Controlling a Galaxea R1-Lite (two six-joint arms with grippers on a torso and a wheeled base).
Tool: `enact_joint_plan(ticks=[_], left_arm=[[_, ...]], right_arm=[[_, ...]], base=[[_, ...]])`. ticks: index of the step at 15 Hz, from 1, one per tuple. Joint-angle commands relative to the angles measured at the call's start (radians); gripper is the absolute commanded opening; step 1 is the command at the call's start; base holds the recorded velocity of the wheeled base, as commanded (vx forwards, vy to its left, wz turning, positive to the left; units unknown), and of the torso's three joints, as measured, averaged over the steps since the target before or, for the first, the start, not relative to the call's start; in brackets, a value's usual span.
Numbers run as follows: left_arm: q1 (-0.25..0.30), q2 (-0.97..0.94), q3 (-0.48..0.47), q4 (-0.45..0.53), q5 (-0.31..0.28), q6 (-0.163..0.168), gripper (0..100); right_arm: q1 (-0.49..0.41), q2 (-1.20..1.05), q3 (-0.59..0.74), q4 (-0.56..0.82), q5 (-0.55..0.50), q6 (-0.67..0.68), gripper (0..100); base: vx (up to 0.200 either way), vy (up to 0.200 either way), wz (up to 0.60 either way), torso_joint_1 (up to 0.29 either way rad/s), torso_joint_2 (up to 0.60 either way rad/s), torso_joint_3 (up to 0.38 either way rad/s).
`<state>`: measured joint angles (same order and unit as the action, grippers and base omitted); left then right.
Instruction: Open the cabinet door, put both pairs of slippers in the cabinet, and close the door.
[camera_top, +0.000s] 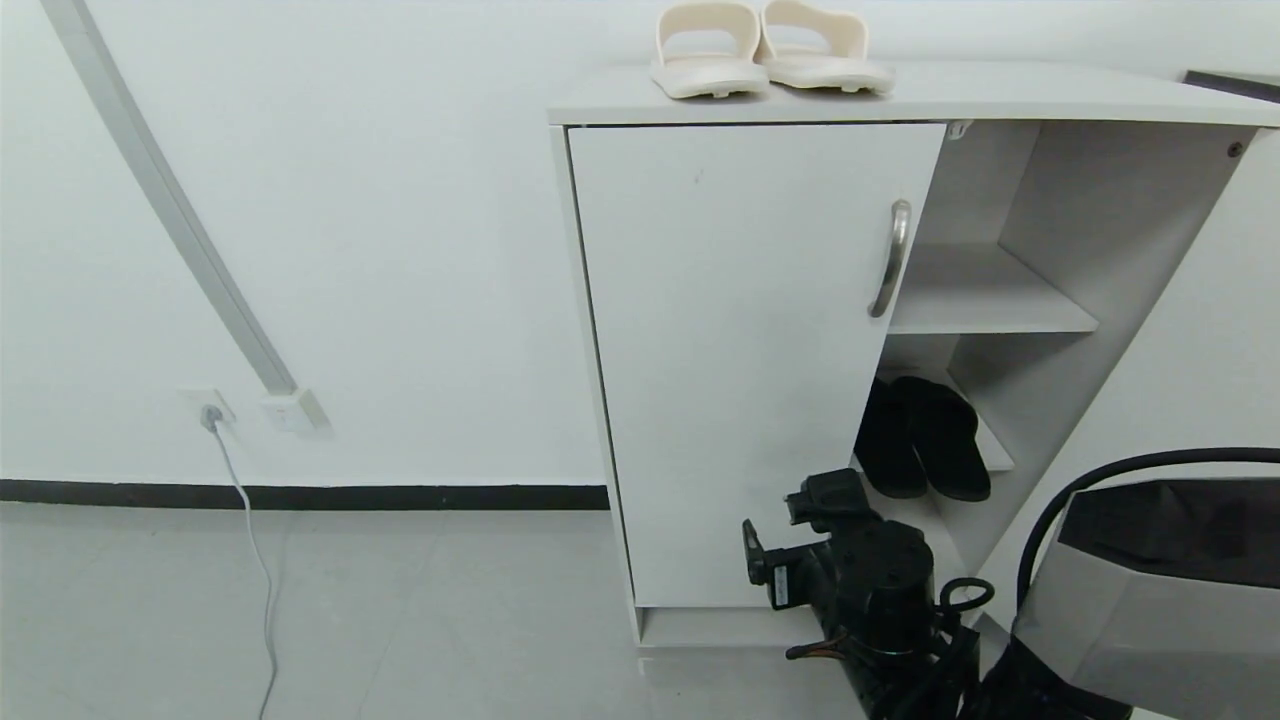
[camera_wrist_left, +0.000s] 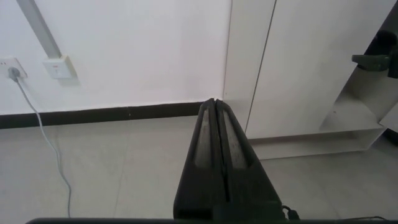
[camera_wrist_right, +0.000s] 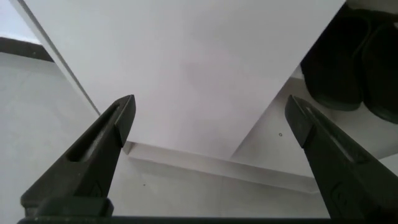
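The white cabinet (camera_top: 900, 95) has its left door (camera_top: 740, 360) closed, with a metal handle (camera_top: 890, 258), and its right door (camera_top: 1180, 380) swung open. A black pair of slippers (camera_top: 925, 435) lies on the lower shelf inside, the same black pair (camera_wrist_right: 354, 62) showing past the door's edge. A cream pair of slippers (camera_top: 770, 50) rests on the cabinet top. My right gripper (camera_top: 828, 495) is low before the closed door, near the black pair; in its wrist view the right gripper (camera_wrist_right: 208, 102) is open and holds nothing. My left gripper (camera_wrist_left: 214, 102) is shut and empty, low over the floor to the cabinet's left.
The upper shelf (camera_top: 990, 300) in the open half is bare. A wall socket (camera_top: 210, 410) with a grey cable (camera_top: 255, 560) trailing onto the floor sits left of the cabinet, below a slanted cable duct (camera_top: 170, 200). Grey floor tiles (camera_top: 400, 610) spread to the left.
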<state>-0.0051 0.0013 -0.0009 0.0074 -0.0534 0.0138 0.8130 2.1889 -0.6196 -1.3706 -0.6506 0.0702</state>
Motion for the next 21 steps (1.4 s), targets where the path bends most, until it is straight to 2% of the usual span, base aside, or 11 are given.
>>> enact_joint_plan(ticks=[1,10,21], left_arm=[[0.001,0.000,-0.001,-0.003,0.000,0.000,0],[0.001,0.000,-0.001,-0.003,0.001,0.000,0],[0.001,0.000,-0.001,-0.003,0.001,0.000,0]], right_arm=[[-0.002,0.002,0.001,-0.001,0.000,0.000,100],[-0.002,0.008,0.003,-0.002,0.011,0.000,100],[-0.002,0.009,0.004,-0.002,0.011,0.000,100]], base=[[0.000,0.000,0.00,0.036,-0.28,-0.364],[0.000,0.000,0.00,0.093,-0.49,-0.352],[0.000,0.000,0.00,0.178,-0.50,-0.318]])
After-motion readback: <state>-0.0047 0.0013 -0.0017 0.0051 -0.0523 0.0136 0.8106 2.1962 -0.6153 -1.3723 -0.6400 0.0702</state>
